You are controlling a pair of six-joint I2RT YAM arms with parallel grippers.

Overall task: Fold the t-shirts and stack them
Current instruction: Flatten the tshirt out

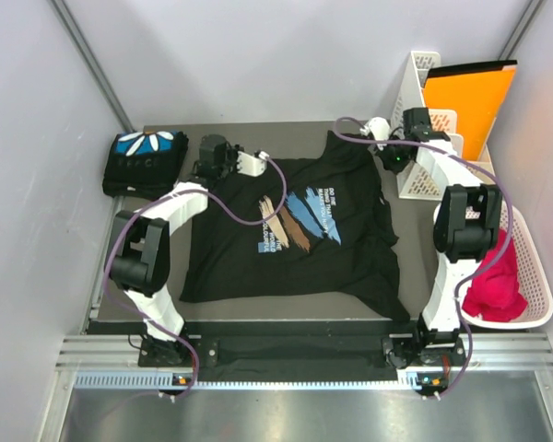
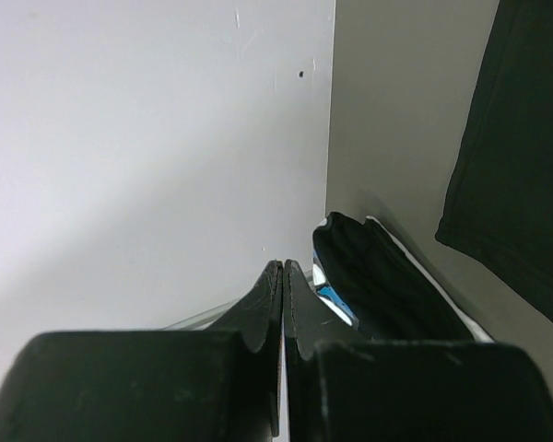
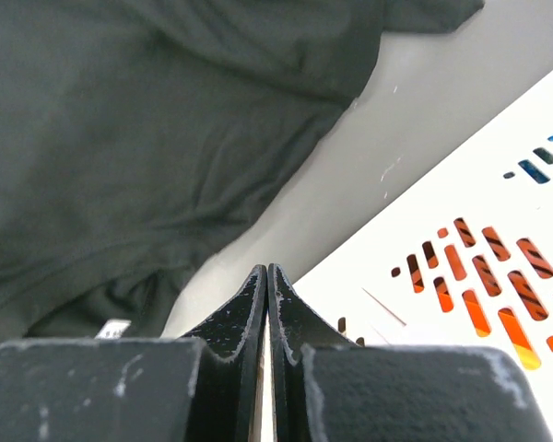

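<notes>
From overhead, the spread t-shirt (image 1: 290, 241) and folded t-shirt (image 1: 145, 164) appear whole; only wrist views show left jaws and right jaws pressed together.

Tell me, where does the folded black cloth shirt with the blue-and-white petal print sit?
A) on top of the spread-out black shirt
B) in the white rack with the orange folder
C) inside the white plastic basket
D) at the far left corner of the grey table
D: the folded black cloth shirt with the blue-and-white petal print lies at the far left corner of the grey table, apart from the spread-out black cloth shirt with the brush-stroke print.
</notes>
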